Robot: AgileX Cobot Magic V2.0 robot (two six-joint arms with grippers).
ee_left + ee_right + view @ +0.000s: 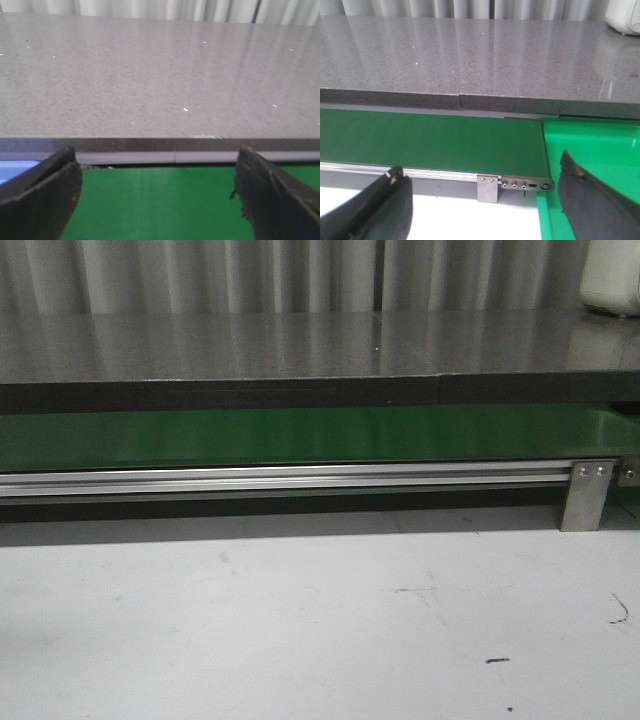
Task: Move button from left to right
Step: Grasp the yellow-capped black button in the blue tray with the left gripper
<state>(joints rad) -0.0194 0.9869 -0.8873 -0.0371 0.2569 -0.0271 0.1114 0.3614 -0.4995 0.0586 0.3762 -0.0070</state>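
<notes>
Both arms are waiting, and the risk is timing: the button is showing in no view, so a late close would be missing it as the green belt (300, 437) carries it past. Left gripper (157, 200) jaws are standing wide over the belt; right gripper (485, 205) jaws likewise, nothing between either pair.

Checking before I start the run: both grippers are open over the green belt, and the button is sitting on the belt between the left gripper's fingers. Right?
Not quite. Both grippers are open over the green belt, but no button shows in any view. In the left wrist view the left gripper has only bare belt between its fingers; the right gripper is empty too.
</notes>
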